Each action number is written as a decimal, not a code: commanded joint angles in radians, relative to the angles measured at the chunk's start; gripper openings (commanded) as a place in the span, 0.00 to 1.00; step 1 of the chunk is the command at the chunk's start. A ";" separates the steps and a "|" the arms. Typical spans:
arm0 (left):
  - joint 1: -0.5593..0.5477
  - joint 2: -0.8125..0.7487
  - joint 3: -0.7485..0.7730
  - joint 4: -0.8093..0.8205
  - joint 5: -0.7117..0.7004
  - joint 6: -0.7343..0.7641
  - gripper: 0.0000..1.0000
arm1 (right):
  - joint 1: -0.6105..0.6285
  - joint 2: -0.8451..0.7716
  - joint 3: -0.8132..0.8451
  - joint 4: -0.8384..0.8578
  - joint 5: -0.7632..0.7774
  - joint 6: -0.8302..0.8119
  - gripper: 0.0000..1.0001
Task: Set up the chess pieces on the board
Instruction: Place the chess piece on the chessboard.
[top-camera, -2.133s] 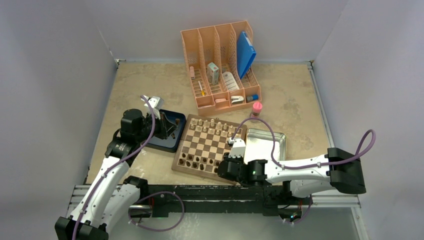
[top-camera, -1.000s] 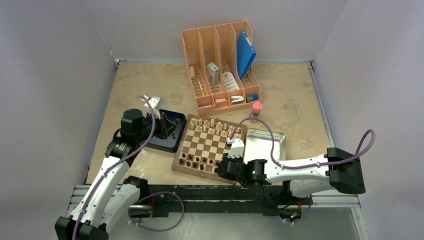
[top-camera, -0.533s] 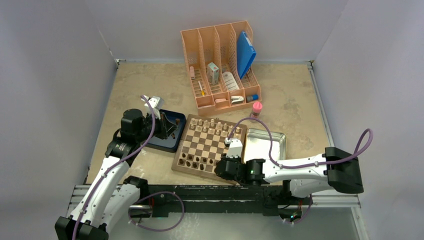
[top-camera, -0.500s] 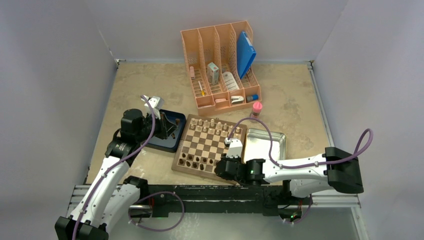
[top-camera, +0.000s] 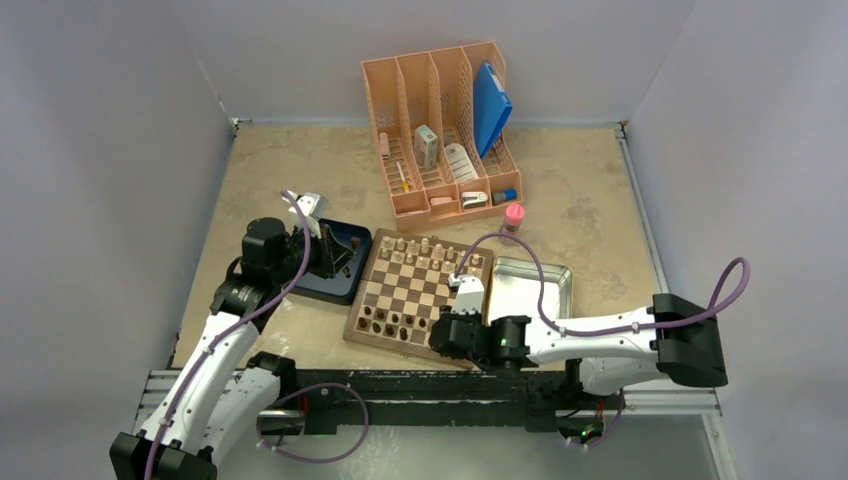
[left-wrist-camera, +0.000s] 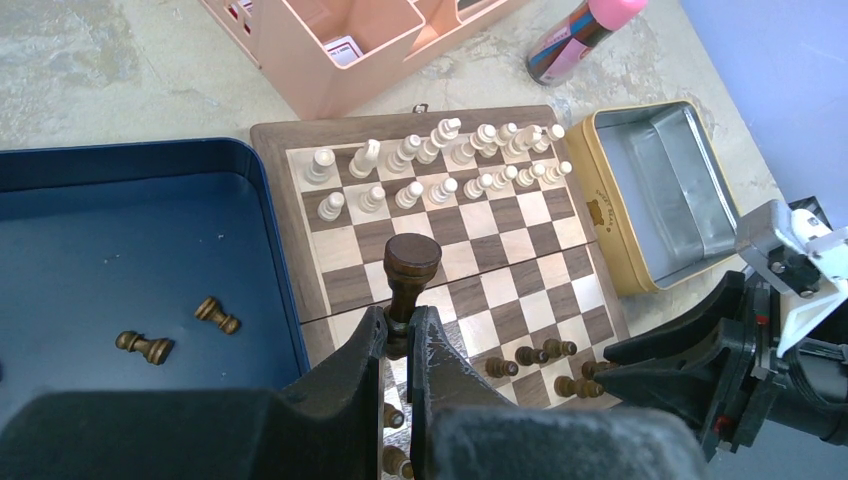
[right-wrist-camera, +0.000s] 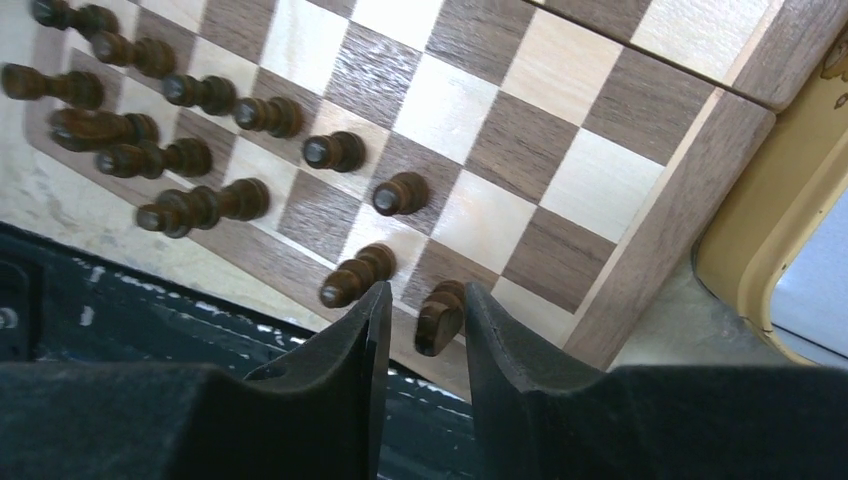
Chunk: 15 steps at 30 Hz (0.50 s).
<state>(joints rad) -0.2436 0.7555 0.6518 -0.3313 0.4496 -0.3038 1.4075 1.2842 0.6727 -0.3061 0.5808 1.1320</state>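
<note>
Above board, right gripper perhaps leftward

The table has a beige, mottled, stone-patterned top, closed in by pale walls on the left, far and right sides. Five items rest directly on it.

1. The board sits near the front edge, roughly at centre.
2. A dark blue tray lies against the board's left rim.
3. A shiny metal tin with a yellow outer rim lies just beside the board's right rim.
4. A peach slotted file organizer stands beyond the board, towards the far wall.
5. A pink-capped bottle stands between the organizer and the tin, near the board's far right corner.
</note>
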 joint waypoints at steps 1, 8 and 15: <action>-0.003 -0.004 0.018 0.035 0.004 -0.032 0.00 | 0.005 -0.040 0.088 -0.040 0.032 -0.001 0.38; -0.003 0.008 0.073 -0.011 0.063 -0.165 0.00 | 0.005 -0.145 0.161 -0.076 0.082 -0.059 0.43; -0.003 0.023 0.095 0.071 0.315 -0.420 0.00 | 0.005 -0.227 0.220 0.099 0.212 -0.234 0.43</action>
<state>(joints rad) -0.2436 0.7769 0.7017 -0.3492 0.5915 -0.5396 1.4075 1.0973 0.8295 -0.3302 0.6754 1.0271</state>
